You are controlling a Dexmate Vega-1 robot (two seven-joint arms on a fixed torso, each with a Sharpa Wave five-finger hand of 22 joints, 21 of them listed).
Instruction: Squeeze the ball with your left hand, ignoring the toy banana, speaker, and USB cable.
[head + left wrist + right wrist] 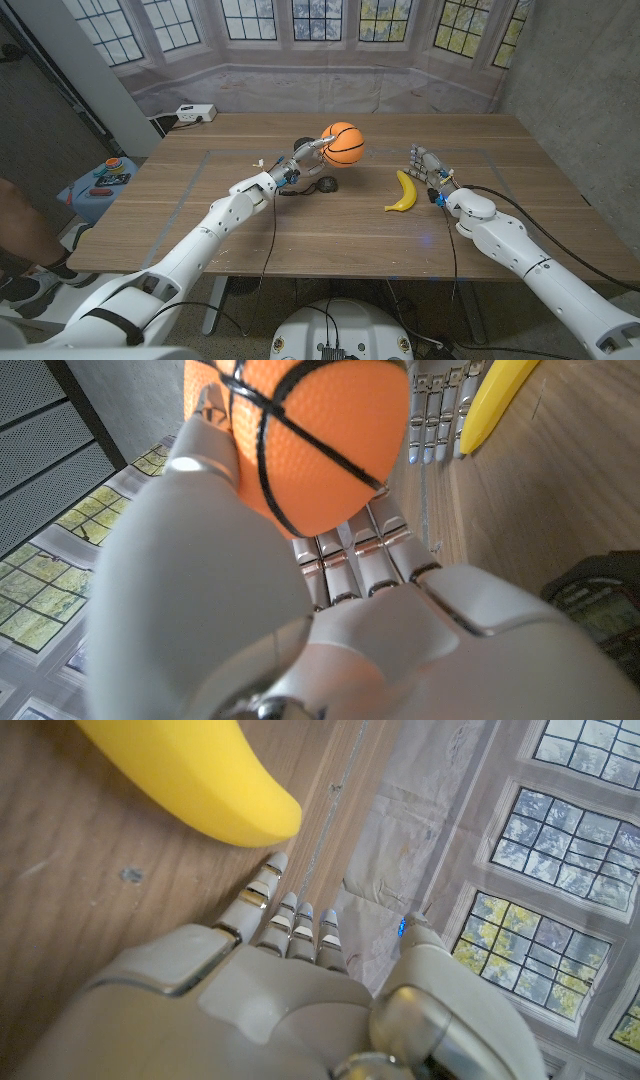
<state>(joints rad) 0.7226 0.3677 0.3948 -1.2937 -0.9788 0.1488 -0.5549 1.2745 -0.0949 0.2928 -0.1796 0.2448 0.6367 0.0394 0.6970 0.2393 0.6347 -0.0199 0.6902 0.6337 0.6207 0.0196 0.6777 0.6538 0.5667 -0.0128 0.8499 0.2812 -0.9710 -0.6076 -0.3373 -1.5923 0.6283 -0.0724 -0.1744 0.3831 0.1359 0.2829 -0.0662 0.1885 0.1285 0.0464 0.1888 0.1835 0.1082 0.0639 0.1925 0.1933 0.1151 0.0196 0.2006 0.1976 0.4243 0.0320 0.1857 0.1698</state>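
Observation:
An orange ball with black seams (343,143) hangs above the table's middle, gripped by my left hand (305,155). In the left wrist view the ball (310,430) sits between thumb and fingers of that hand (330,610). A yellow toy banana (403,192) lies on the wood right of centre. My right hand (428,168) stands just beyond it, fingers straight, holding nothing. In the right wrist view the banana (190,780) lies just past the tips of that hand (290,990), with a small gap.
A small black speaker (325,185) sits on the table under the raised ball, with a dark cable trailing beside it. A white power strip (195,113) lies at the far left corner. A person's leg (20,230) shows at the left edge, next to a blue stool (105,180).

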